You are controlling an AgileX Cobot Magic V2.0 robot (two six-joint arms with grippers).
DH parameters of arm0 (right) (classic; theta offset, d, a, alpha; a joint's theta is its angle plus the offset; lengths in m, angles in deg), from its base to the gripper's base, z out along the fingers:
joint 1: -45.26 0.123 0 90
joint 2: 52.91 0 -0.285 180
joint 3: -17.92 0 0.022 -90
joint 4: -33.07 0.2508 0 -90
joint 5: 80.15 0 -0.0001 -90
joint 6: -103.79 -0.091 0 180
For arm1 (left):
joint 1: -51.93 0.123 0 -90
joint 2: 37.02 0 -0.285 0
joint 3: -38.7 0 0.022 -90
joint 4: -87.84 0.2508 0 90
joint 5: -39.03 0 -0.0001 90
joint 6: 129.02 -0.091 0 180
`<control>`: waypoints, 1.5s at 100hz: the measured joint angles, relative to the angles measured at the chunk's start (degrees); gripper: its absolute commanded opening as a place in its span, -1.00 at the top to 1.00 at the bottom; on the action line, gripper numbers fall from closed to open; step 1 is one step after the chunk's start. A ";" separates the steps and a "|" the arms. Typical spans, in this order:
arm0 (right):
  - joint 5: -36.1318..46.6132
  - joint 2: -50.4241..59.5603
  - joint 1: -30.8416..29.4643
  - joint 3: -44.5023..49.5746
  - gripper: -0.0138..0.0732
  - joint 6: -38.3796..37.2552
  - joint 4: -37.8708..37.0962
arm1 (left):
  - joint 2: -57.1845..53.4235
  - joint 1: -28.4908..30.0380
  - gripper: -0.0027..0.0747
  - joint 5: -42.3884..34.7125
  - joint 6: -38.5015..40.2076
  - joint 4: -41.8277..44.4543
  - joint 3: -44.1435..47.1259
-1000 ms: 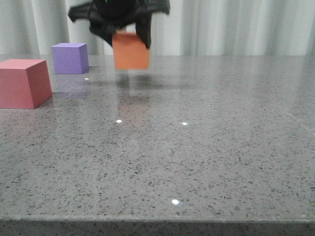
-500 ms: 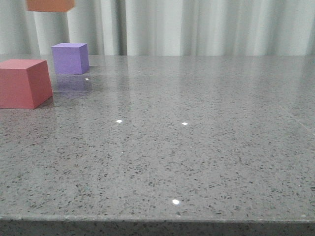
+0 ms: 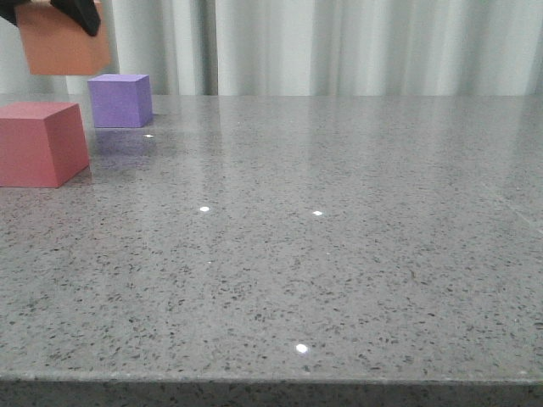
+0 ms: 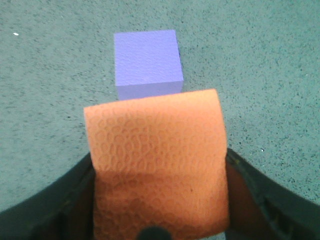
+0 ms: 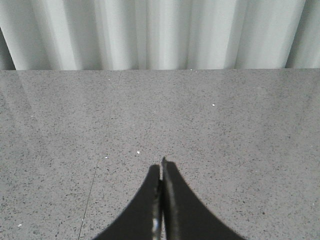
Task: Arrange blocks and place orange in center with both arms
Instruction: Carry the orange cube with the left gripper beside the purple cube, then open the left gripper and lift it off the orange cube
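Left gripper [image 4: 159,200] clamps orange cube [image 4: 157,162], held in air above far-left bench [image 3: 339,254]. Purple cube [image 3: 120,100] sits on bench below it, red-pink cube [image 3: 41,142] nearer camera. Right gripper [image 5: 161,200] closed, nothing held.

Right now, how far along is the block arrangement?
Done: the orange cube is picked up, clamped in the left gripper and held in the air above the table. In hand: it hangs at the far left, near the purple cube; the red-pink cube sits in front. Left: setting orange down in the center between the other two. The right gripper is shut, empty, away from the blocks.
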 measured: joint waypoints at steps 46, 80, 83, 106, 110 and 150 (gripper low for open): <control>0.00 0.00 0.00 0.00 0.84 0.00 0.00 | 8.31 0.37 0.34 -2.70 0.00 -0.14 0.12; 0.00 0.00 0.00 0.00 0.84 0.00 0.00 | 10.19 0.37 0.27 -4.11 0.00 -0.14 0.12; 0.00 0.00 0.00 0.00 0.84 0.00 0.00 | 10.19 0.37 0.21 -4.11 0.00 -0.14 0.12; 0.00 0.00 0.00 0.00 0.84 0.00 0.00 | 10.28 0.37 -0.71 -4.11 -0.11 -0.14 0.12; 0.00 0.00 0.00 0.00 0.84 0.00 0.00 | 10.28 0.37 -0.78 -4.11 -0.11 -0.14 0.12; 0.00 0.00 0.00 0.00 0.84 0.00 0.00 | -4.07 0.37 -0.77 -1.63 -0.11 -0.14 -0.35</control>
